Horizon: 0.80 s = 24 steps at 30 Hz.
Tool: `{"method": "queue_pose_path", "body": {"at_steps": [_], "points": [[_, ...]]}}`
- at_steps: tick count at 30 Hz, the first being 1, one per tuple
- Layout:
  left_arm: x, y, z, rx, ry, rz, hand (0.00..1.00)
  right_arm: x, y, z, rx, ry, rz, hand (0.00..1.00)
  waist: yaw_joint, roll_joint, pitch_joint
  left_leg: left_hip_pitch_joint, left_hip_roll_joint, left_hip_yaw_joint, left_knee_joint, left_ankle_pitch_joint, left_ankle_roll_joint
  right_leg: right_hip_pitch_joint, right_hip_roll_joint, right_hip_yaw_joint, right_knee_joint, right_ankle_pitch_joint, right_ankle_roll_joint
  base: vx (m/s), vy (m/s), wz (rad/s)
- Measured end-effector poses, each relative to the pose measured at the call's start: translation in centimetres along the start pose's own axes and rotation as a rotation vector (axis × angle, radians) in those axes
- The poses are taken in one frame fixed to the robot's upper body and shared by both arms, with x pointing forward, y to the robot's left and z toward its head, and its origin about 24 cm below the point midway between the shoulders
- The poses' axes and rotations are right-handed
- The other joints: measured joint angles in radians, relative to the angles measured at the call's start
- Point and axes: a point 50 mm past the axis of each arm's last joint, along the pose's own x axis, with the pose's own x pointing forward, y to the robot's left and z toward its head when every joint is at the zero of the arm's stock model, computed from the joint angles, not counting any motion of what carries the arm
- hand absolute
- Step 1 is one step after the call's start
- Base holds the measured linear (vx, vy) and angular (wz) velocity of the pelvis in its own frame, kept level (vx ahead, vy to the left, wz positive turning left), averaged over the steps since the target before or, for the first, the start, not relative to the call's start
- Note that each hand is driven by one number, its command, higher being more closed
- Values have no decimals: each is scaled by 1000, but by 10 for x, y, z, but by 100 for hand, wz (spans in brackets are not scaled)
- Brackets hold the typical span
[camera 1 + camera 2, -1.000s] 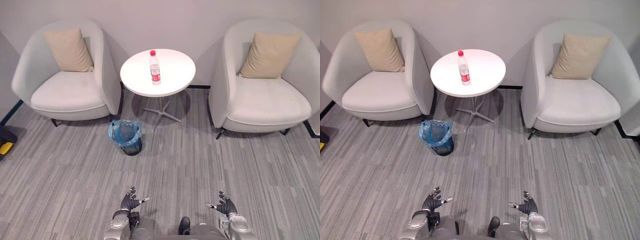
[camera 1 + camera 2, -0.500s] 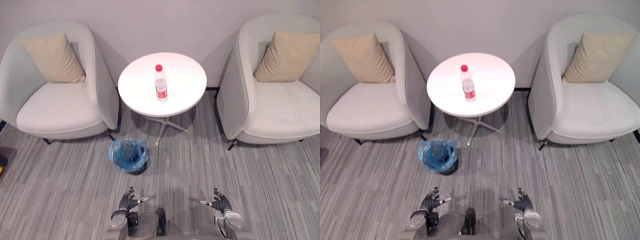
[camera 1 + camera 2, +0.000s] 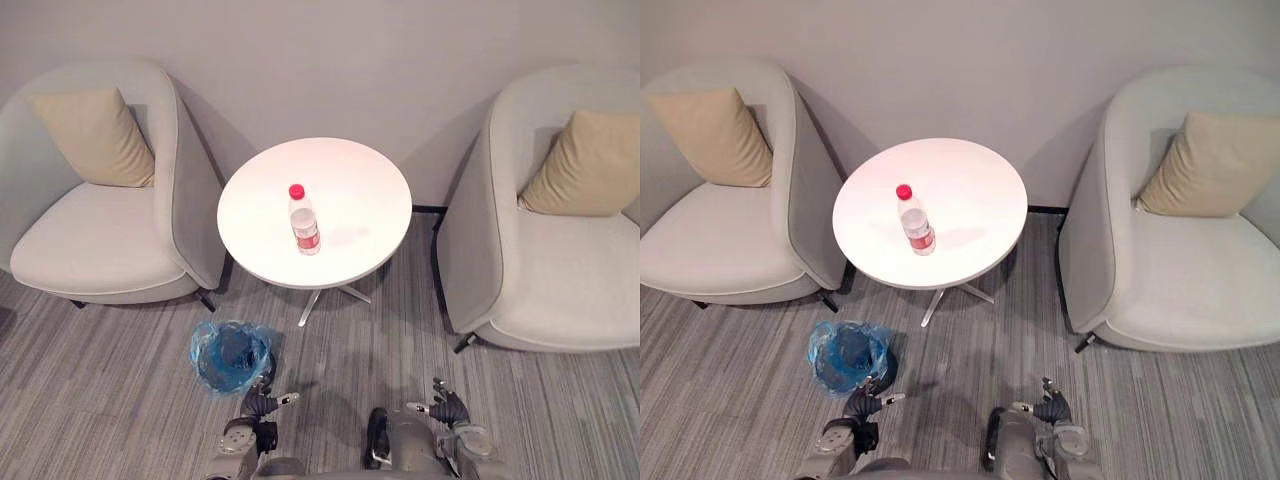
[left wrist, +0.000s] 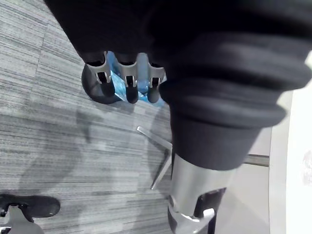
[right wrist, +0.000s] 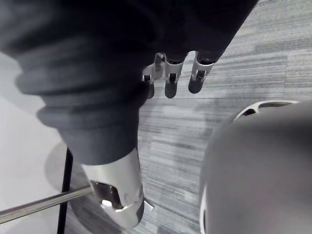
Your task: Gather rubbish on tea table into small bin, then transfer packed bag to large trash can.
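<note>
Bottle (image 3: 304, 222) on table (image 3: 352, 185), beyond left hand (image 3: 262, 404) (relaxed)

- Tea table (image 3: 350, 190): smooth white top with a soft sheen, on thin bright metal legs (image 4: 158, 163).
- Bottle (image 3: 304, 225): clear glossy plastic, red plastic cap, band of label around the middle.
- Small bin (image 3: 236, 349): dark, lined with a thin, crinkled, see-through blue plastic bag (image 3: 204, 366).
- Left armchair (image 3: 100, 240) and right armchair (image 3: 560, 290): pale grey cloth, matt and smooth.
- Cushions (image 3: 92, 138): beige matt cloth.
- Carpet (image 3: 100, 410): grey, streaked, short rough weave.
</note>
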Motion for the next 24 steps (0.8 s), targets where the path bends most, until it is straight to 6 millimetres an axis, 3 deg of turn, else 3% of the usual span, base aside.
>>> {"method": "queue_pose_path", "body": {"at_steps": [1,2,3,5,8,9,10,12,16,20,24], "points": [[0,-2,0,-4,1,-3,0,-1,0,-3,-1,9,1,0,5,8,4,-71,29,-5,179,19,-47,79,27,-27,-79,14,-8,219,-197,58],[-1,-3,-2,-7,5,-6,0,-1,0,-4,-2,14,1,0,8,12,6,-95,44,6,238,17,-45,110,39,-35,-106,21,-15,266,-184,48],[-3,-5,-8,-16,22,-8,0,-2,0,-7,7,20,-2,0,17,19,6,-161,73,88,320,8,-30,181,55,-51,-168,30,-25,185,-110,22],[-4,-6,-9,-23,22,-8,0,-2,0,-5,10,17,-1,0,18,14,7,-192,70,128,290,-1,-14,196,54,-53,-188,32,-23,136,-47,3],[-3,-7,-8,-29,20,-8,0,0,-1,0,27,4,-12,0,20,32,4,-243,35,164,47,13,-11,219,37,-43,-203,36,-16,197,65,-12],[-3,-8,-7,-30,17,-10,0,0,-3,-1,33,4,-22,0,21,36,4,-247,24,164,-46,69,-7,229,32,-41,-202,29,3,192,125,-5],[-4,-8,-8,-31,21,-9,0,-2,-4,-5,35,17,-30,0,33,46,-2,-231,12,173,-85,167,17,240,26,-21,-200,21,24,237,144,-3],[-3,-6,-7,-27,17,-6,0,-3,0,-9,40,26,-26,0,38,18,-2,-203,-19,183,-120,172,23,249,7,-5,-225,23,46,225,127,-1],[-5,2,-11,-16,29,12,0,-2,5,-7,39,21,-13,0,42,0,-5,-157,-49,199,-161,169,33,264,-24,25,-218,14,65,107,71,-5],[-7,6,-15,-12,40,22,0,1,8,1,-1,-1,9,0,40,-29,-9,-102,-105,230,-198,156,56,201,-104,65,-38,-91,99,26,22,-14],[-7,8,-15,-6,40,25,0,0,16,0,-29,1,47,0,38,-37,-17,-124,-120,216,-187,153,60,188,-104,65,-16,-91,102,27,23,2]]}}
